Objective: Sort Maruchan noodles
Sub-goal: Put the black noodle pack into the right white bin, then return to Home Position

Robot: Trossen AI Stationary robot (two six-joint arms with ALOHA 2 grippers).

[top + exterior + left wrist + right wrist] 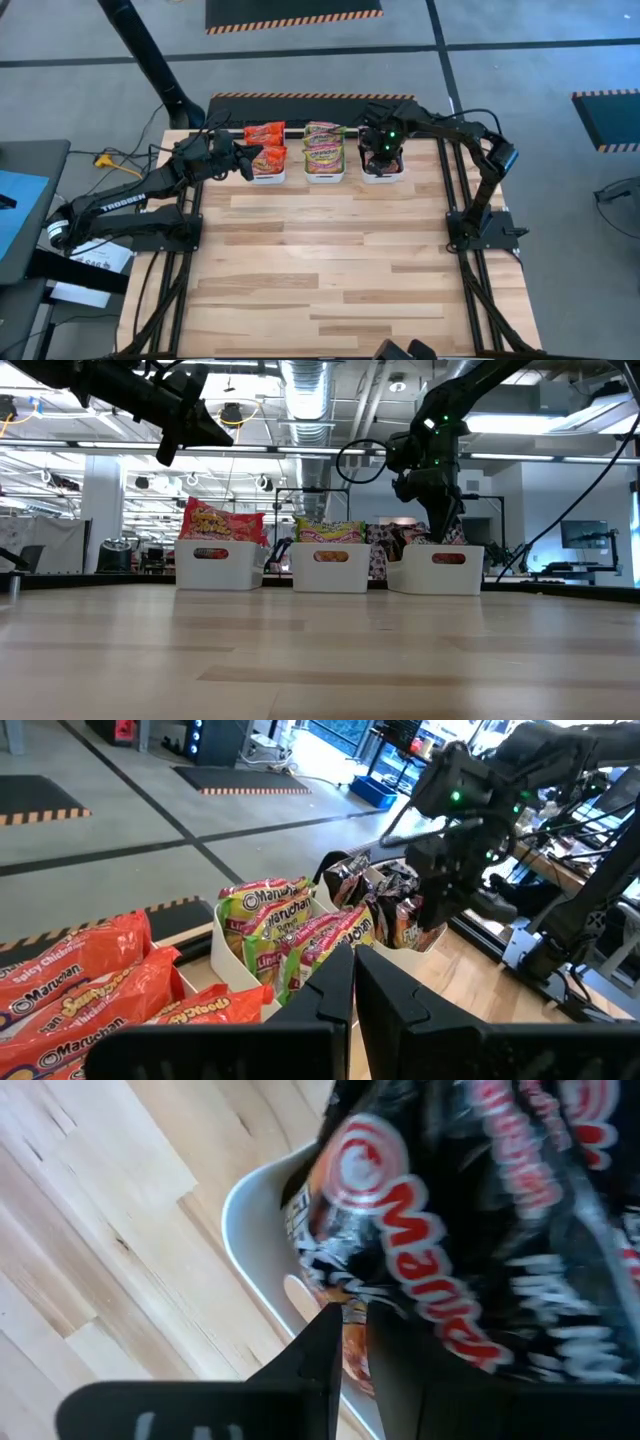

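Note:
Three white bins stand in a row at the table's far edge. The left bin (266, 172) holds red-orange Maruchan packets (80, 982), the middle bin (325, 174) green-yellow packets (285, 925), and the right bin (436, 570) black packets (470, 1210). My right gripper (353, 1342) is shut and points down into the right bin among the black packets (440, 525). My left gripper (356, 985) is shut, holds nothing, and hangs raised (190, 422) beside the left bin. My right gripper comes from above, its shut fingertips (325, 1342) down at the black packets' upper edges (345, 1285) inside the right bin. The packets stand in the bin. Whether the fingers touch a packet cannot be told.
The near and middle parts of the wooden table (330, 270) show bare boards. Arm bases and cables run along the table's left (160, 225) and right (480, 225) edges. Beyond the far edge lies the room floor with striped mats.

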